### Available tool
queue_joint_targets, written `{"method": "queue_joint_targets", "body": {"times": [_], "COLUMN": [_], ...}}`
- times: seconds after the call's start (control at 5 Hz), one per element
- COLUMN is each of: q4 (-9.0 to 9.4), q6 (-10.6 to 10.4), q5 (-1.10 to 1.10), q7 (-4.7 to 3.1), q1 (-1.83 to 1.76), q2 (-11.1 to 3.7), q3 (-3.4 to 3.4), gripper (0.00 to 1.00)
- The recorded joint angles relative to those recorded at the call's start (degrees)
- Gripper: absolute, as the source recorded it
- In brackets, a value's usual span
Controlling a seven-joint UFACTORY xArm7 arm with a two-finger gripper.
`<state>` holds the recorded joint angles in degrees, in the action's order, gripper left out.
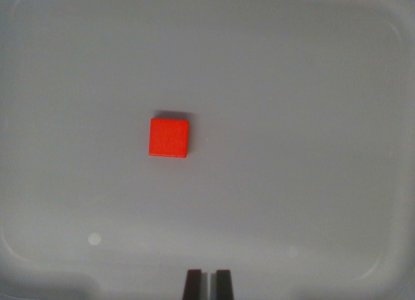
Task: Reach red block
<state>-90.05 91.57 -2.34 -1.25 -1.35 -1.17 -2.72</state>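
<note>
**Red block sits alone, up ahead of the gripper**

At the bottom edge of the wrist view, the gripper [207, 284] pokes into the picture. Only the tips of its two dark fingers [193, 284] show. They stand side by side with a light strip about a finger wide between them, so they stand open. They hold nothing.

The red block [169, 138] lies well above the fingertips in the picture, and a little toward the wrist view's left of them. It is apart from the gripper, not touching it. The block looks square from the top and lies flat. A thin dark shadow shows along its far edge. Its sides are turned just a tiny bit from the picture's sides.

The block rests on the floor of a pale grey tray [311, 86]. The tray's raised rim with round corners runs near all four sides of the picture. The block is about in the middle, far from every rim, so there is bare floor all around it. The floor between the fingertips and the block is bare too.

A small pale spot [94, 239] sits on the tray floor, off toward the wrist view's left of the gripper. Another fainter spot [293, 251] sits toward the wrist view's right.

No words, labels or brand marks can be read on the block, the tray or the fingers.
</note>
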Motion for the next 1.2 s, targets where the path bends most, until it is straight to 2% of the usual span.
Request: {"method": "queue_joint_targets", "body": {"times": [1.2], "q4": [0.42], "q6": [-0.8], "q5": [-0.02], "q7": [0.03], "q1": [-0.03], "q2": [-0.4], "q3": [-0.01], "gripper": [0.0]}}
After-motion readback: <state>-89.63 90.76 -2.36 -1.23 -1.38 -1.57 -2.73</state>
